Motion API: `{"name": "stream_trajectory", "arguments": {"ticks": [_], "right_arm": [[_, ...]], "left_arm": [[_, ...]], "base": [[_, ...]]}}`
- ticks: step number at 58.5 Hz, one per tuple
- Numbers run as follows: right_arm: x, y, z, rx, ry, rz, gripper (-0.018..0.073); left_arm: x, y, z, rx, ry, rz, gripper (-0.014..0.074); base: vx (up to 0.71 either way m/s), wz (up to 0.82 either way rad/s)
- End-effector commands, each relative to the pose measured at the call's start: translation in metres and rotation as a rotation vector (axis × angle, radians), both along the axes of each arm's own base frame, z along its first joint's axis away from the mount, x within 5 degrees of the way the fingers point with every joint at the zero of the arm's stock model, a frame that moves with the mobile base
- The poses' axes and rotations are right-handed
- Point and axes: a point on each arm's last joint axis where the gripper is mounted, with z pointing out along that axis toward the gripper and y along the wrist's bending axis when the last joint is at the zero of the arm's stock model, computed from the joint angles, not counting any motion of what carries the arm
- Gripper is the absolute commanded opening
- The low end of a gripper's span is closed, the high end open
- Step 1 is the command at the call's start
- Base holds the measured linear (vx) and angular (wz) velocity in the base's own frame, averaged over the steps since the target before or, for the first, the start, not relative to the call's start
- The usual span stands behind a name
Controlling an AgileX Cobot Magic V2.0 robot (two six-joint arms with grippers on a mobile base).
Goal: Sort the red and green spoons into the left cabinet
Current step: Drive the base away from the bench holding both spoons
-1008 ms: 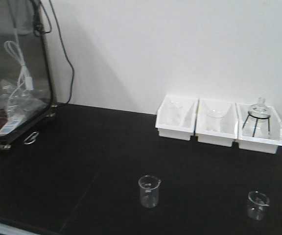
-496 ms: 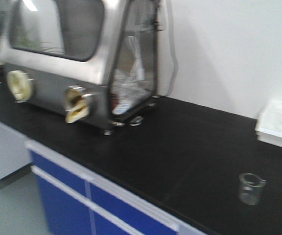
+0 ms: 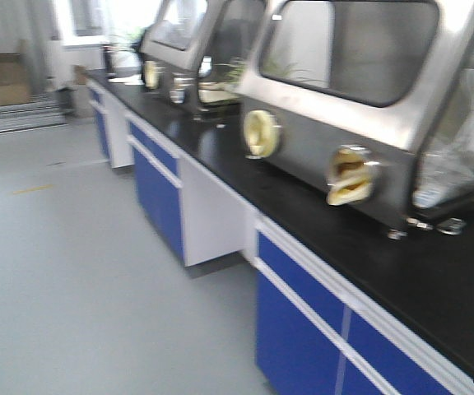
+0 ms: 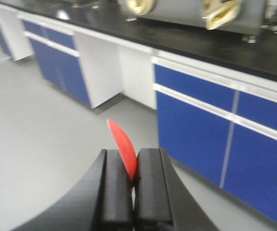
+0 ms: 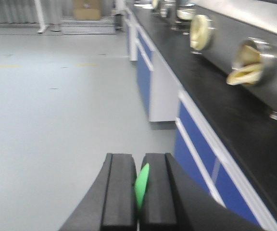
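Red spoon (image 4: 122,144) in left end effector (image 4: 134,159), green spoon (image 5: 141,186) seemingly in right (image 5: 137,163).

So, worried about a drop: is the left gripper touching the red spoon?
Touching. The left wrist view shows the left gripper clamping the red spoon between both fingers, no gap.

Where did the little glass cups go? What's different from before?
The front view swung left along the counter: beakers and white bins left the frame; glove boxes, blue cabinets and floor came in. Now left gripper clamps the red spoon, right gripper the green spoon.
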Motion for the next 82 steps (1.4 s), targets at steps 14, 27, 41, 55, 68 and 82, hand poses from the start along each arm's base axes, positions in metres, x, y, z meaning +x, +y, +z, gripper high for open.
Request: {"name": "stream_trajectory", "arguments": {"ticks": [14,27,41,55,68,82], "right_arm": [[0.0001,0.0012,0.0170,0.029,-0.099,0.015,-0.0004],[0.0001,0.0012,0.0170,0.029,-0.099,0.015,-0.0004],[0.0001,0.0012,0.0170,0.029,-0.099,0.015,-0.0004],[0.0001,0.0012,0.0170,0.029,-0.099,0.015,-0.0004],[0.0001,0.0012,0.0170,0.029,-0.099,0.015,-0.0004],[0.0001,0.0012,0.0170,0.029,-0.099,0.015,-0.0004]], "left_arm": [[0.0000,-0.0013,0.0179,-0.040,-0.101,-0.011,0.0000],[0.0000,-0.0013,0.0179,-0.040,-0.101,-0.011,0.0000],[0.0000,-0.0013,0.0179,-0.040,-0.101,-0.011,0.0000],[0.0000,-0.0013,0.0179,-0.040,-0.101,-0.011,0.0000],[0.0000,-0.0013,0.0179,-0.040,-0.101,-0.011,0.0000],[0.0000,-0.0013,0.0179,-0.040,-0.101,-0.011,0.0000]], "base": [[0.15,0.68],[0.23,0.65],[0.29,0.54],[0.38,0.36],[0.47,0.26],[0.54,0.21]]}}
